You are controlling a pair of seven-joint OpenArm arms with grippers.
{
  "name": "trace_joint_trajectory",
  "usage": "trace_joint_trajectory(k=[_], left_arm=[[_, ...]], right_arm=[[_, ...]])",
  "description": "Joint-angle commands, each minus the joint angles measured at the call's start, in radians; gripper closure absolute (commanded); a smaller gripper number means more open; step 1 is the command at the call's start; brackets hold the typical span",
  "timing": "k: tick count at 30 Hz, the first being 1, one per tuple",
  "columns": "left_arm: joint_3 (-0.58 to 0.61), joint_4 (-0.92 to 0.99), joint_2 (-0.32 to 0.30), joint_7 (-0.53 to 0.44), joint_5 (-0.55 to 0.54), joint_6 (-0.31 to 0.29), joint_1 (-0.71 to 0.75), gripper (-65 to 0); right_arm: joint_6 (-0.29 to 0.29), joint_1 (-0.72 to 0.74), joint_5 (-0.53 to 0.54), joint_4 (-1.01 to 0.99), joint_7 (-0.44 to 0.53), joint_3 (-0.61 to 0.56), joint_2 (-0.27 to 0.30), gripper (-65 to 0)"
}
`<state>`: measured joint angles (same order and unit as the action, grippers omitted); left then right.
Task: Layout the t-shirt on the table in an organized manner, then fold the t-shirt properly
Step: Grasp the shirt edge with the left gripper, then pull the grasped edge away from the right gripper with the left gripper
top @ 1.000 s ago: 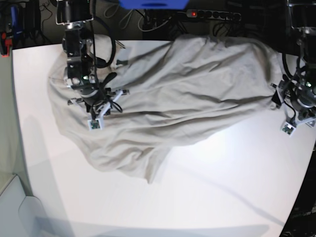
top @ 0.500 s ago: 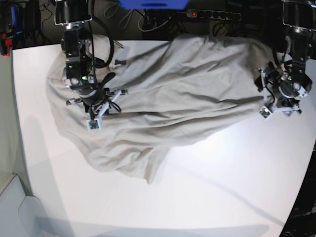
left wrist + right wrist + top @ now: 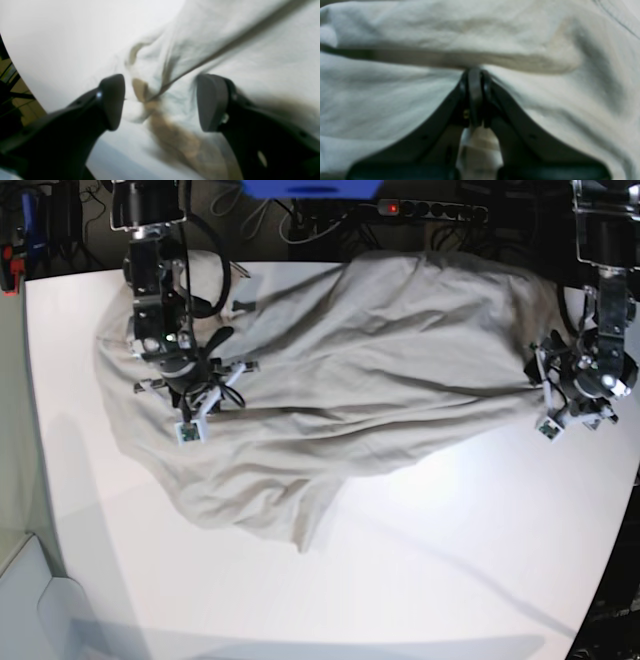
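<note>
The beige-grey t-shirt [image 3: 350, 370] lies crumpled and creased across the back half of the white table [image 3: 420, 560], with one lobe hanging toward the front [image 3: 270, 510]. My right gripper [image 3: 205, 380] holds up the shirt's left part. In the right wrist view my right gripper [image 3: 475, 75] is shut on a pinched fold of the t-shirt [image 3: 395, 105]. At the shirt's right edge my left gripper [image 3: 550, 375] stands open. In the left wrist view my left gripper [image 3: 161, 102] straddles a bunched edge of the t-shirt [image 3: 250, 57] with a dark seam, and the fingers [image 3: 112, 100] stay apart from the cloth.
Behind the table's back edge lie a black power strip [image 3: 430, 210] with a red light, loose cables, and a blue object [image 3: 310, 188]. A grey panel [image 3: 30, 600] stands at the front left corner. Bare table [image 3: 62, 37] shows beside the shirt's edge.
My left gripper has come down at the shirt's right edge, and the cloth there looks about the same. The right arm has stayed put.
</note>
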<state>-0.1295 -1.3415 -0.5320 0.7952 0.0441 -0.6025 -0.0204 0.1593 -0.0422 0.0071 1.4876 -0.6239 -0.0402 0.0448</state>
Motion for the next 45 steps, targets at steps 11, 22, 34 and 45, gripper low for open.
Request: trace_joint_trajectory(k=[11, 22, 34, 45], left_arm=[[-0.005, -0.003, -0.010, 0.005, 0.003, 0.002, -0.042, -43.6], [-0.012, -0.034, -0.012, 0.007, 0.000, -0.081, -0.043, -43.6], [-0.046, -0.039, -0.010, 0.007, 0.009, -0.092, -0.062, -43.6], [-0.046, 0.032, -0.009, -0.004, 0.000, -0.096, -0.080, -43.4]], right_arm=[[-0.004, 0.003, -0.006, 0.009, -0.009, 0.003, 0.007, 0.0], [-0.004, 0.008, -0.006, 0.009, -0.009, 0.003, 0.017, 0.0], [-0.004, 0.009, -0.006, 0.009, -0.007, 0.003, 0.019, 0.0], [-0.004, 0.009, -0.006, 0.008, -0.007, 0.003, 0.019, 0.0]])
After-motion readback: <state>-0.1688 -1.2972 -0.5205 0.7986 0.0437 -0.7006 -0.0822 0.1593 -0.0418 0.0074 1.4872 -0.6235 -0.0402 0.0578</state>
